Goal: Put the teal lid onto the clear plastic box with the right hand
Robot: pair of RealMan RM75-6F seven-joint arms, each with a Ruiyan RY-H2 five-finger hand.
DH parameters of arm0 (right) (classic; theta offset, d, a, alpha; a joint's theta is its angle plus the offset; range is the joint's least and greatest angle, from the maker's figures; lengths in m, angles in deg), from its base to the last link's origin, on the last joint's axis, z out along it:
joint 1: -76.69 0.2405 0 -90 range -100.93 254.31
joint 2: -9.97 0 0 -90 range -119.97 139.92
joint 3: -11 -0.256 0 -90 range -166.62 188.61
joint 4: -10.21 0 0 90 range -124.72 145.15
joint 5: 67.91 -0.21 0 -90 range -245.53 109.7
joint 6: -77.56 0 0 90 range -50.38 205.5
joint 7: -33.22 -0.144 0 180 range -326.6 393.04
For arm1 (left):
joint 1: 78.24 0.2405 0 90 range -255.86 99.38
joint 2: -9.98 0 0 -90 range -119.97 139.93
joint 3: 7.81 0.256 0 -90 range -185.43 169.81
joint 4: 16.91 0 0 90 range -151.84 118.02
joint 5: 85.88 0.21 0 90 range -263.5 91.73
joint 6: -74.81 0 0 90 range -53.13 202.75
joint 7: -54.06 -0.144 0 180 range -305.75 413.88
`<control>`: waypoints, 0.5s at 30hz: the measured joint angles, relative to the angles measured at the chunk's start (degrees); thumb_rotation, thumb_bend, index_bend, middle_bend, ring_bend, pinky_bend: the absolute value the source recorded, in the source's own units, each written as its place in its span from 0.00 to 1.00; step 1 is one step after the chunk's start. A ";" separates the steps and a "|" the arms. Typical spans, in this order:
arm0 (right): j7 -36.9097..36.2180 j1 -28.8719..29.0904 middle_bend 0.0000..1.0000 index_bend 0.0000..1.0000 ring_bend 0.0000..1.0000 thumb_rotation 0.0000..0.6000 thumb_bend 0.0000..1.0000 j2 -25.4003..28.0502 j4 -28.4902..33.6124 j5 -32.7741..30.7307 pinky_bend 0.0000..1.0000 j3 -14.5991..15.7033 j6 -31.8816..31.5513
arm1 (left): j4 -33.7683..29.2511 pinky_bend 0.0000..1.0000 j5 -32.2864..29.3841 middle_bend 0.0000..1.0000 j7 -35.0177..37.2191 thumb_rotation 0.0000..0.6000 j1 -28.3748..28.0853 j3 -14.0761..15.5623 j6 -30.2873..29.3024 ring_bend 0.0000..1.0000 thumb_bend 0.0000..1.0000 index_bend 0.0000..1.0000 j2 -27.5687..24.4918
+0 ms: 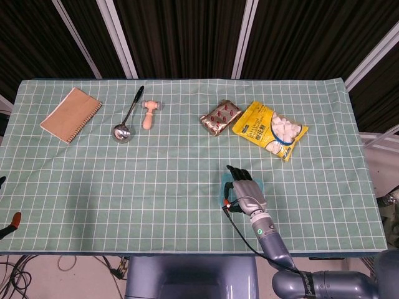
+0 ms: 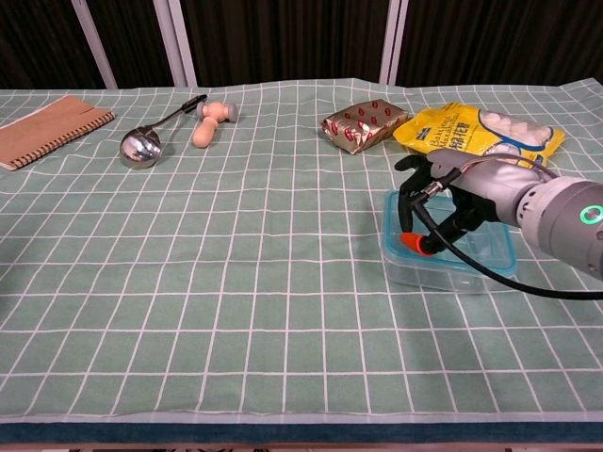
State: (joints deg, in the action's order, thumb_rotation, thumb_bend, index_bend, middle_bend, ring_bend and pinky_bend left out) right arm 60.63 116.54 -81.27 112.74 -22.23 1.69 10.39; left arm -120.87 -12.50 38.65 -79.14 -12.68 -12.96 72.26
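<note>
1. Chest view: the clear plastic box (image 2: 450,254) sits on the green checked tablecloth (image 2: 236,282), toward the robot's right, with the teal lid (image 2: 490,271) lying flat on top of it, its rim lining the box's upper edge.
2. The right hand (image 2: 450,200) is over the back half of the lid, palm down with fingers curved downward toward it; whether they press on it or hang just above cannot be told. It grips nothing.
3. A black cable loops from the wrist across the lid's left side.
4. Head view: the hand (image 1: 244,189) covers most of the box, and only teal edges (image 1: 261,185) show beside it.
5. Behind the box lie a yellow snack bag (image 2: 480,132) and, to its left, a shiny red-patterned packet (image 2: 363,123).
6. Far to the left lie a small wooden mallet (image 2: 210,121), a metal ladle (image 2: 146,141) and a brown spiral notebook (image 2: 47,127).
7. The left hand shows only at the left edge of the head view.
</note>
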 measured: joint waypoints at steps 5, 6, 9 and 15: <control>-1.01 -0.64 0.02 0.69 0.00 1.00 0.57 0.33 0.15 0.66 0.00 0.43 0.61 | 0.04 0.00 0.02 0.00 -0.07 1.00 0.03 -0.01 -0.13 0.00 0.32 0.08 0.08; -1.28 -0.73 0.01 0.69 0.00 1.00 0.57 0.36 0.15 0.87 0.00 0.50 0.77 | 0.06 0.00 0.05 0.00 -0.11 1.00 0.03 -0.01 -0.16 0.00 0.32 0.08 0.10; -1.85 -0.93 0.01 0.69 0.00 1.00 0.57 0.42 -0.24 1.79 0.00 0.76 1.27 | 0.10 0.00 0.13 0.00 -0.27 1.00 0.05 0.05 -0.23 0.00 0.32 0.08 0.18; -2.09 -1.08 0.01 0.69 0.00 1.00 0.57 -0.12 -1.65 2.16 0.00 0.67 1.76 | 0.13 0.00 0.05 0.00 -0.34 1.00 0.07 -0.01 -0.33 0.00 0.32 0.08 0.25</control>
State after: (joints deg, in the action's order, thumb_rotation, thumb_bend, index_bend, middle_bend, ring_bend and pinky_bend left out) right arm 58.54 115.46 -81.38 111.09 -20.08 2.36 12.16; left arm -120.74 -12.46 38.31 -79.07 -12.70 -13.29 72.51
